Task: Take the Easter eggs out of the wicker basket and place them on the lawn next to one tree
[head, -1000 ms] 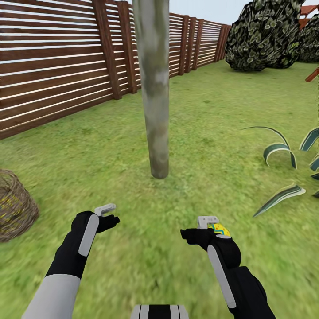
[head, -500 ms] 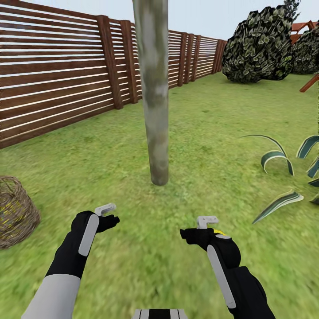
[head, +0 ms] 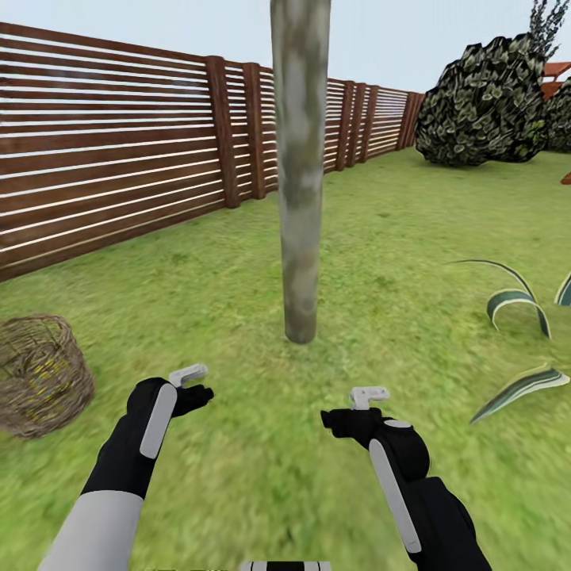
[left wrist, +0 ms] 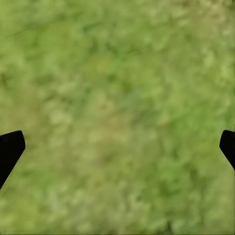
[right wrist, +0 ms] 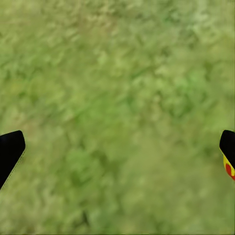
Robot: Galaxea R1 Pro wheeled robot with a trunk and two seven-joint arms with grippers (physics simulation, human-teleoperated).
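Note:
The tree point(head: 301, 206) rises from the lawn point(head: 238, 285) straight ahead, its pale mottled trunk meeting the grass a little beyond my hands. The wicker basket point(head: 41, 373) sits on the grass at the left, with yellow showing through its weave; how many Easter eggs it holds I cannot tell. My left gripper point(head: 190, 385) point(left wrist: 117, 152) hangs open over bare grass to the right of the basket. My right gripper point(head: 357, 412) point(right wrist: 117, 152) is open too, and a yellow egg point(right wrist: 228, 167) with a red dot lies on the grass right beside one fingertip.
A brown slatted fence point(head: 119, 182) bounds the garden at the left and back. Dark bushes point(head: 484, 103) stand at the far right. A low plant with striped leaves point(head: 515, 341) spreads to the right of the tree.
The whole view has shifted right and down, so the camera moved. Both arms keep their pose. The egg seen beside my right gripper is now hidden behind that wrist in the head view.

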